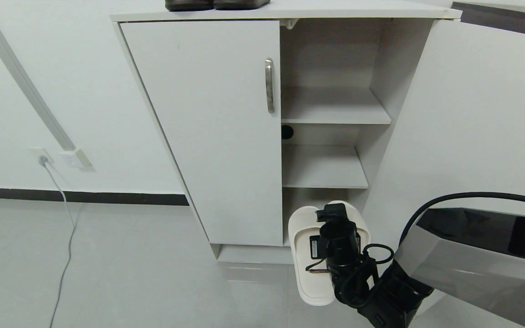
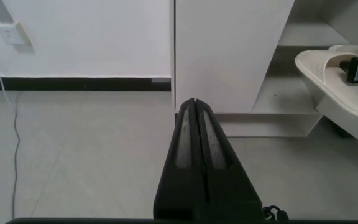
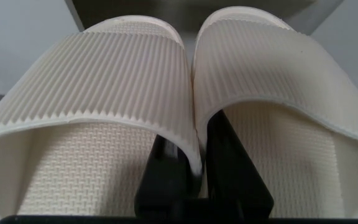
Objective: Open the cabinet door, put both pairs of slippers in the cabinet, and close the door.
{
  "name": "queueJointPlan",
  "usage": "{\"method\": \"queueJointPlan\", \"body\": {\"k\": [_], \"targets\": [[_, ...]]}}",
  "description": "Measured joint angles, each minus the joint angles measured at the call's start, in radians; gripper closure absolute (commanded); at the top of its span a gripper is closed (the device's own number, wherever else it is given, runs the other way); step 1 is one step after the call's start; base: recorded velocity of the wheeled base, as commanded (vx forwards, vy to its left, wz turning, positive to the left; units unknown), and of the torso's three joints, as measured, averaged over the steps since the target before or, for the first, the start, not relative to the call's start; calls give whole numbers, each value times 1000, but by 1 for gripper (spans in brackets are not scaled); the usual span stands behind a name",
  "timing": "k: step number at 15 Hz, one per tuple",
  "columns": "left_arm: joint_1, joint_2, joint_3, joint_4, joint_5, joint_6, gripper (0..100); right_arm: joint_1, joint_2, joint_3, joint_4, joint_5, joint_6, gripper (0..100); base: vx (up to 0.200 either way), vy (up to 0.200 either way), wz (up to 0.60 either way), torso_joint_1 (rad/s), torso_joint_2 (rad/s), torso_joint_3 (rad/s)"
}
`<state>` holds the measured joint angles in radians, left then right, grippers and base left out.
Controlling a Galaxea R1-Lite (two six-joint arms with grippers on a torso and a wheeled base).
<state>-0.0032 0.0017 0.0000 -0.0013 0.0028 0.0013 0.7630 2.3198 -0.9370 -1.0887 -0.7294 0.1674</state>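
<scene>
1. Right wrist view: the pair of slippers (image 3: 110,81) is cream, with ribbed straps and pebbled footbeds. They sit side by side, and the right gripper (image 3: 196,171) pinches their inner walls together.
2. In the head view they hang at the cabinet's (image 1: 208,136) bottom opening, beside the open right door (image 1: 472,123) and below two flat white shelves (image 1: 331,107).
3. The left gripper (image 2: 195,112) has its fingers pressed together on nothing, over the pale floor tiles (image 2: 73,155).

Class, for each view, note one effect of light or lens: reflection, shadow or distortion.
Head view: the glossy floor mirrors the cabinet, whose sides splay. Left wrist view: even light on the wall. Right wrist view: slippers evenly lit, dark around the jaws.
</scene>
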Motion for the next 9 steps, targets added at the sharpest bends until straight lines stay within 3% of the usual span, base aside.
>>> {"method": "queueJointPlan", "body": {"k": [5, 9], "targets": [[0, 0, 0, 0, 0, -1, 100, -8, 2, -1, -18, -8, 1, 100, 0, 0, 0, 1, 2, -198], [0, 0, 0, 0, 1, -1, 100, -16, 8, 8, -292, -20, -123, 100, 0, 0, 0, 1, 1, -34]]}}
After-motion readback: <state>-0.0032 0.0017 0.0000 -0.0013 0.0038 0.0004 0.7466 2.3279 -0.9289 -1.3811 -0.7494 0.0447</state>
